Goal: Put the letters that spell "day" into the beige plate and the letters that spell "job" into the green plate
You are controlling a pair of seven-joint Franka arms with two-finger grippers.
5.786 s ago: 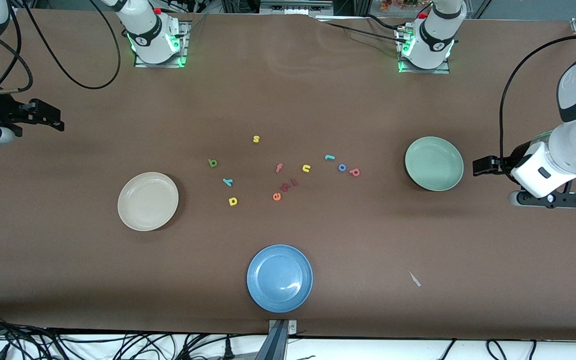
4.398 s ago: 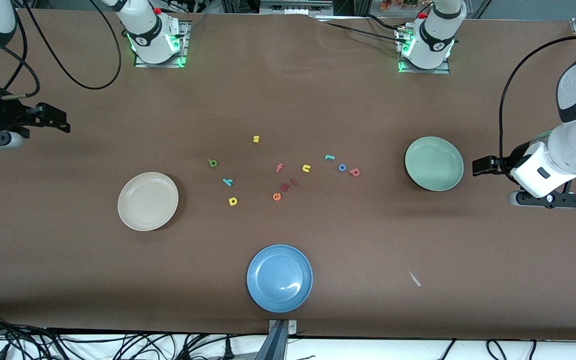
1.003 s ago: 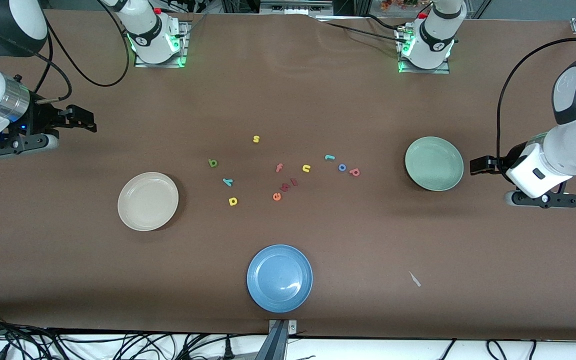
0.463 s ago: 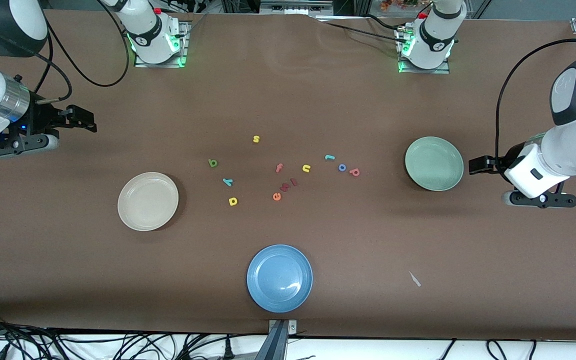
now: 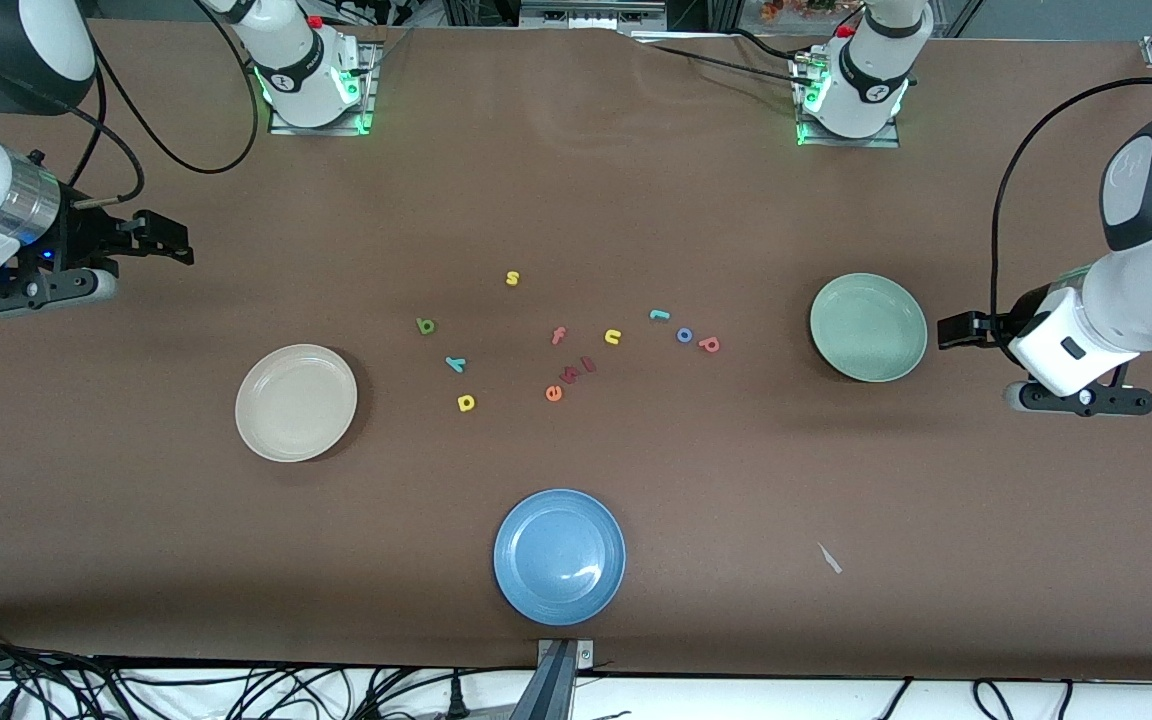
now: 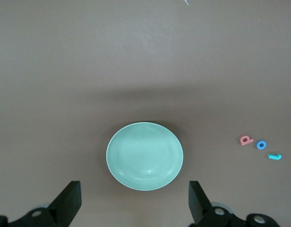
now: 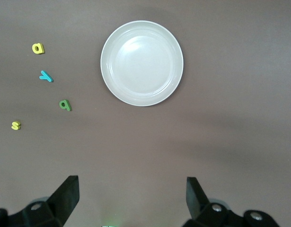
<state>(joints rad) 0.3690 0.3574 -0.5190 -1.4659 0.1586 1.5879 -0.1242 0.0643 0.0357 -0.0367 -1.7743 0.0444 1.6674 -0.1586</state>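
The beige plate lies toward the right arm's end of the table. Beside it, toward the middle, lie the olive d, teal y and yellow a. The green plate lies toward the left arm's end. The light-teal j, blue o and pinkish-red b sit in a row beside it. My left gripper hangs open beside the green plate. My right gripper is open over bare table, apart from the beige plate.
A blue plate sits near the table's front edge. Other letters lie mid-table: yellow s, pink f, yellow n, orange-red e and two small red pieces. A paper scrap lies toward the left arm's end.
The right gripper has come in from the table's end toward the middle, then stopped. The left arm has crept slightly toward the green plate. No letter has moved.
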